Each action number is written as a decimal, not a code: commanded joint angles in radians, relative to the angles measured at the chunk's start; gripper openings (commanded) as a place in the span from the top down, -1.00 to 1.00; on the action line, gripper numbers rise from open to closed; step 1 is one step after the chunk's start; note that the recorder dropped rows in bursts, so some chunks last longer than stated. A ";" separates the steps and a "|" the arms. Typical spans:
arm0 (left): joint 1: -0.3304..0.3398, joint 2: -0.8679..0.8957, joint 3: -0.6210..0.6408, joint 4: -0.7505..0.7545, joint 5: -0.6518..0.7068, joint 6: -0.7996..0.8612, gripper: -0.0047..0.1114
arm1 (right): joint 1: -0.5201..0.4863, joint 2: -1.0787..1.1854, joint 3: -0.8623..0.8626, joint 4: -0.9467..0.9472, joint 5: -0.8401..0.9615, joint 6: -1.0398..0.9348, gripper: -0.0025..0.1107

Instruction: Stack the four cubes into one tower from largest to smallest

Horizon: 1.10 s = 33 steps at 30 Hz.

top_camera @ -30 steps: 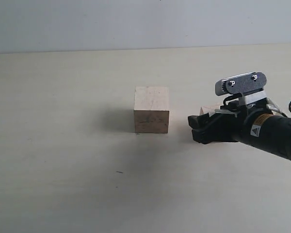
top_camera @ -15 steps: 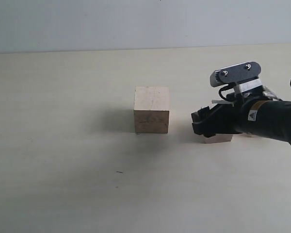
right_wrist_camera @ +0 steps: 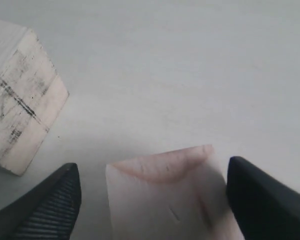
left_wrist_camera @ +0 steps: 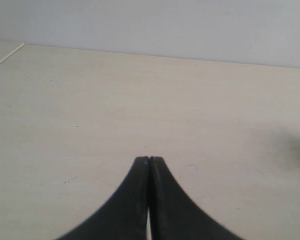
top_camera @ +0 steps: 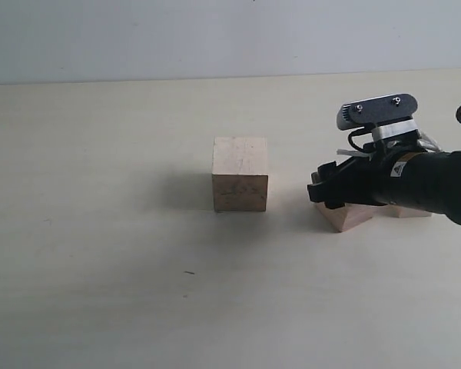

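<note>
The largest cube (top_camera: pixel 240 174), pale wood with dark grain smudges, stands alone at the table's middle; the right wrist view shows it as well (right_wrist_camera: pixel 21 97). To its right, my right gripper (top_camera: pixel 323 192) is open and low over a smaller pale cube (top_camera: pixel 347 216), which lies between its fingers (right_wrist_camera: pixel 165 192) with a gap on the left side only. Another small cube (top_camera: pixel 409 211) peeks out behind the arm. A fourth cube is not visible. My left gripper (left_wrist_camera: pixel 149 160) is shut on nothing above bare table, out of the exterior view.
The pale tabletop (top_camera: pixel 100 269) stretches wide to the left and front of the cubes. A light wall (top_camera: pixel 215 38) rises behind the table's far edge.
My right gripper has drifted slightly right and down, settling its open fingers around the smaller cube. The largest cube has not moved.
</note>
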 commanded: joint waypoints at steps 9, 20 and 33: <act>0.005 -0.004 0.003 -0.006 -0.012 0.000 0.92 | -0.034 -0.163 -0.106 0.053 0.295 -0.064 -0.38; 0.005 -0.004 0.003 -0.006 -0.012 -0.003 0.92 | -0.092 -0.021 -0.513 -0.019 0.931 -0.069 -0.38; 0.005 -0.004 0.003 -0.006 -0.012 0.000 0.92 | -0.092 0.077 -0.515 -0.004 0.947 -0.077 -0.38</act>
